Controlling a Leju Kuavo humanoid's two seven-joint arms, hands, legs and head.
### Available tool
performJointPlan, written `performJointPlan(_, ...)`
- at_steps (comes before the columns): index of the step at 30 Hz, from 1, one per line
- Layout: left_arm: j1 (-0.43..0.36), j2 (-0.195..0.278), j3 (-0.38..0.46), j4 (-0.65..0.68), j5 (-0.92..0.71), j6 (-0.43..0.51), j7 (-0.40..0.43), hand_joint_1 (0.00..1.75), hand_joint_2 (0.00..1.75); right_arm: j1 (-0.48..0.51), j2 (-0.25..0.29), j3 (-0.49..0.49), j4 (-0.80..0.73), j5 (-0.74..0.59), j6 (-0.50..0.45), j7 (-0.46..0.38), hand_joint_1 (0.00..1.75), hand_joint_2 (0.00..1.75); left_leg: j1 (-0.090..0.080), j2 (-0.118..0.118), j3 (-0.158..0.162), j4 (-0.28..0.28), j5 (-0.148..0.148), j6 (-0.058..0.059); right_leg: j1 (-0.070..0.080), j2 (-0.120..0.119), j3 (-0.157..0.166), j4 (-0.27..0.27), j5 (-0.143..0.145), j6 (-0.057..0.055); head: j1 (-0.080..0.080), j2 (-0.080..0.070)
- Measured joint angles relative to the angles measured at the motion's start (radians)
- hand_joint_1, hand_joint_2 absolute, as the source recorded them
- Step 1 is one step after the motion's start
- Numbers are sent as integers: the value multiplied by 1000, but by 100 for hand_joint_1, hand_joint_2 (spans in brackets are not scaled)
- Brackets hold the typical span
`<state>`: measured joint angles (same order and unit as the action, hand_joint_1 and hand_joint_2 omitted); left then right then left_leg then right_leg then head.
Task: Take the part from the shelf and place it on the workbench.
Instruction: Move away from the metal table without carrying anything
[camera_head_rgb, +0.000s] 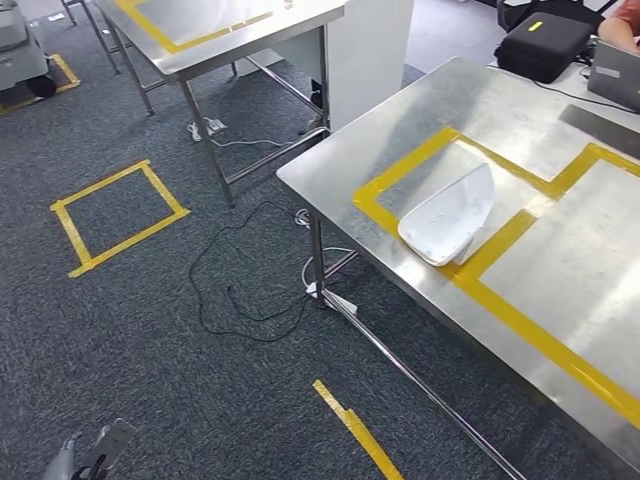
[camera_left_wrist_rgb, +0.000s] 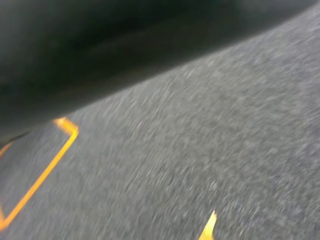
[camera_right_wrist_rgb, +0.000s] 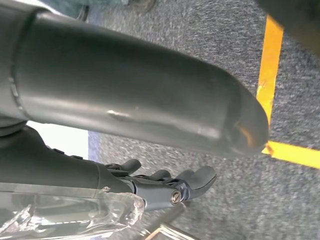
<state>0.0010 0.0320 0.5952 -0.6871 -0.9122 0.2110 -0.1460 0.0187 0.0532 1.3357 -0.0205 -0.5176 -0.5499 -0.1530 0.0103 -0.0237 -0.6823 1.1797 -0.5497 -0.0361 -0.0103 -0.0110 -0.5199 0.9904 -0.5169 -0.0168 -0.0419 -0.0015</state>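
The white curved part (camera_head_rgb: 449, 215) lies on the steel workbench (camera_head_rgb: 362, 150) at the right, across a yellow tape line, with no hand touching it. My left hand (camera_head_rgb: 98, 450) hangs low at the bottom left over the carpet, far from the bench, and holds nothing. In the right wrist view my right hand (camera_right_wrist_rgb: 124, 105) shows its thick grey thumb and its dark fingers (camera_right_wrist_rgb: 166, 182) stretched out straight, with nothing between them, above the carpet.
A second steel table (camera_head_rgb: 226, 40) and a white cabinet (camera_head_rgb: 370, 50) stand at the back. Black cables (camera_head_rgb: 241, 290) trail on the carpet beside the bench leg. A yellow tape square (camera_head_rgb: 117, 215) marks the floor. A black case (camera_head_rgb: 543, 45), a laptop (camera_head_rgb: 615, 70) and a person's arm (camera_head_rgb: 623, 25) are at the bench's far end.
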Motion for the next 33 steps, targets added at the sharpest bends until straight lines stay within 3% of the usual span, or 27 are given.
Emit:
performJointPlan(2,0,-9,11,15,-6,-1,-1,0,0,1,1,-4,1,2,0,0,0,0,2,14,-46,97,-31,-3,2,-32,1,0,-4,-2,0,0)
performJointPlan(3,2,-12,16,21,-8,-1,-1,0,0,0,1,-6,2,3,0,0,0,0,2,18,-43,95,-18,-3,3,-46,2,0,-6,-2,0,0)
performJointPlan(4,4,-13,21,26,-9,-2,-1,0,0,0,1,-7,2,4,0,0,0,0,2,25,-17,50,11,-2,4,-60,6,0,-8,-1,0,0)
performJointPlan(6,4,-18,38,38,-3,-12,-1,0,0,-2,2,-8,2,5,0,0,0,0,-4,70,65,-93,70,7,7,-85,15,1,-16,6,0,0)
performJointPlan(8,3,-29,64,62,6,-20,-5,0,0,-3,4,-11,2,9,1,-2,0,0,-13,102,110,-174,86,18,12,-105,23,1,-25,16,2,0)
performJointPlan(10,9,-43,98,103,10,-15,-14,0,0,-6,6,-14,2,13,1,-2,0,0,-17,85,110,-183,83,28,12,-125,31,-2,-30,27,4,0)
performJointPlan(11,15,-51,119,126,15,-11,-18,0,0,-9,7,-15,2,15,1,-2,0,0,-16,74,112,-186,85,33,10,-123,33,-1,-36,33,4,0)
performJointPlan(13,20,-72,169,169,32,-11,-19,0,0,-13,10,-17,2,19,1,-3,0,0,-11,51,115,-194,89,45,6,-74,13,47,-72,42,8,0)
performJointPlan(15,18,-95,217,199,51,-25,-6,0,0,-12,12,-22,2,24,1,-2,0,0,-8,24,114,-196,90,53,4,-11,-50,179,-141,46,12,0)
performJointPlan(16,16,-106,238,210,55,-35,5,0,0,-11,12,-24,2,27,1,0,0,0,-8,8,114,-196,90,56,4,2,-86,249,-168,46,13,0)
performJointPlan(17,16,-117,258,221,52,-47,22,0,0,-10,13,-26,2,31,1,1,0,0,-9,-8,114,-195,89,57,4,8,-111,294,-176,46,13,0)
performJointPlan(18,17,-130,273,230,43,-59,44,0,0,-10,13,-28,2,34,0,3,0,0,-9,-25,115,-195,89,57,4,11,-118,298,-163,45,13,0)
performJointPlan(20,21,-157,299,245,9,-76,95,0,0,-11,13,-31,2,42,-2,5,0,0,-9,-56,119,-194,89,55,2,28,-79,198,-89,43,14,0)
performJointPlan(22,23,-182,317,256,-26,-86,128,0,0,-12,13,-35,2,48,-4,6,0,0,-11,-85,119,-189,87,48,-6,86,-24,66,-29,41,13,0)
performJointPlan(24,24,-198,331,263,-49,-96,139,0,0,-12,14,-38,2,51,-6,6,0,0,-10,-111,111,-186,89,36,-9,120,1,13,-18,36,12,0)
performJointPlan(26,27,-208,341,269,-65,-107,140,0,0,-13,16,-39,2,54,-9,4,0,0,-6,-134,104,-184,92,24,-7,96,9,9,-17,25,12,0)
performJointPlan(27,28,-212,346,272,-74,-113,140,0,0,-14,17,-40,2,57,-10,4,0,0,-6,-123,99,-174,85,20,-7,81,14,7,-15,18,10,0)
performJointPlan(28,26,-215,351,275,-84,-119,140,0,0,-15,18,-40,3,61,-12,3,0,0,-8,-96,86,-147,68,15,-8,65,17,4,-14,12,7,0)
performJointPlan(30,20,-219,356,280,-109,-127,137,0,0,-13,20,-43,5,66,-15,2,0,0,-11,-22,29,-30,6,9,-3,27,22,1,-16,3,1,0)
performJointPlan(31,17,-219,357,283,-122,-130,135,0,0,-12,20,-45,6,68,-16,2,0,0,-10,1,-7,42,-25,6,0,8,22,1,-18,0,-1,0)
performJointPlan(32,16,-220,358,287,-135,-132,132,0,0,-11,20,-48,6,68,-16,2,0,0,-9,11,-34,95,-41,6,2,-10,23,1,-20,-2,0,0)
performJointPlan(33,16,-220,358,290,-146,-135,128,0,0,-12,20,-50,7,68,-15,2,0,0,-9,16,-42,113,-37,6,4,-27,24,1,-23,-3,0,0)
